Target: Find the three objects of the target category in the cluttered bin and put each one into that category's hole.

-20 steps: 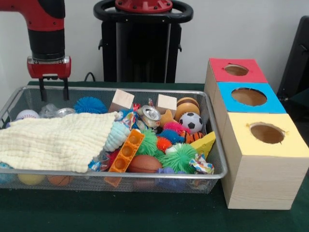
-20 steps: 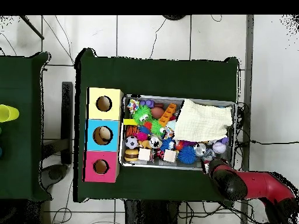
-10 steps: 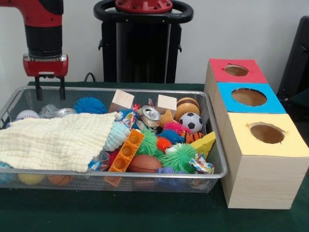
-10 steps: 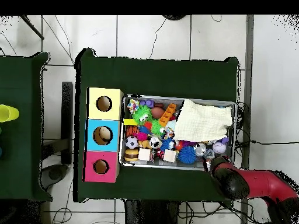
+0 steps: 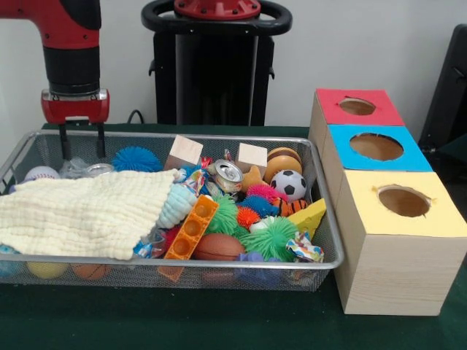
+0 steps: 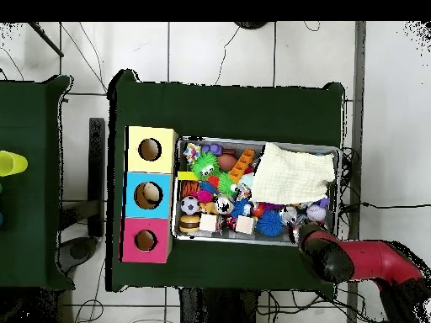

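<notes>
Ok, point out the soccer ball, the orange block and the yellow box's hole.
soccer ball (image 5: 292, 184), front view, centre of its white and black face.
orange block (image 5: 192, 227), front view, middle of its studded top.
yellow box's hole (image 5: 403, 201), front view, inside the round opening.

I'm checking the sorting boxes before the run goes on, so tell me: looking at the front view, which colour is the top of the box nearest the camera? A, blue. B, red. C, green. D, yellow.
D: in the front view the yellow-topped box sits nearest the camera, with the blue-topped box behind it and the red-topped box farthest back.
</notes>
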